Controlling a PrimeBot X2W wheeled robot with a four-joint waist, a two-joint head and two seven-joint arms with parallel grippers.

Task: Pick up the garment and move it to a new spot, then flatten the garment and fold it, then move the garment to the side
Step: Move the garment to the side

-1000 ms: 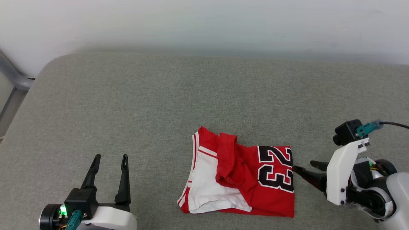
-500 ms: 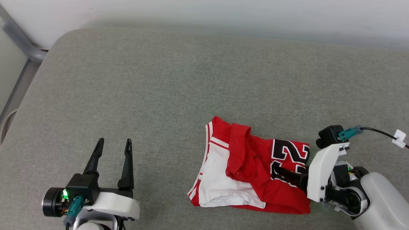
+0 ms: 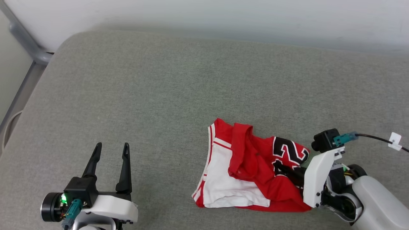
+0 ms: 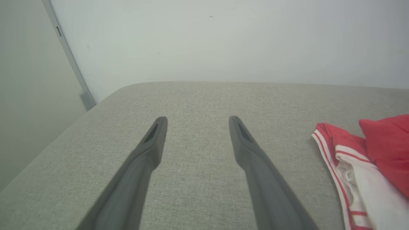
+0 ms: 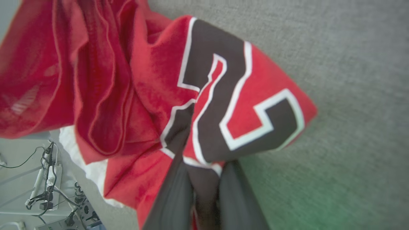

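Observation:
The garment point(image 3: 252, 172), a red jersey with white sleeve parts and a black "23", lies folded on the grey cushion right of centre. Its right edge is bunched. There my right gripper point(image 3: 281, 168) is shut on the garment. In the right wrist view the two dark fingers point(image 5: 174, 188) pinch the cloth point(image 5: 143, 80) just below the numeral, at my right gripper point(image 5: 207, 159). My left gripper point(image 3: 111, 147) stands open at the lower left, well clear of the cloth. In the left wrist view the left gripper point(image 4: 196, 119) is empty and the garment's striped edge point(image 4: 367, 159) lies to the right.
The grey upholstered surface point(image 3: 143, 95) stretches wide to the left and back, ending at a white wall. A grey metal frame point(image 3: 28, 48) stands at the far left corner. A black tagged cable point(image 3: 395, 140) trails from my right wrist. A power strip point(image 5: 44, 188) lies on the floor.
My right gripper slid left onto the garment's right edge and shut on it, bunching that edge. The head camera has shifted. The left gripper stays open.

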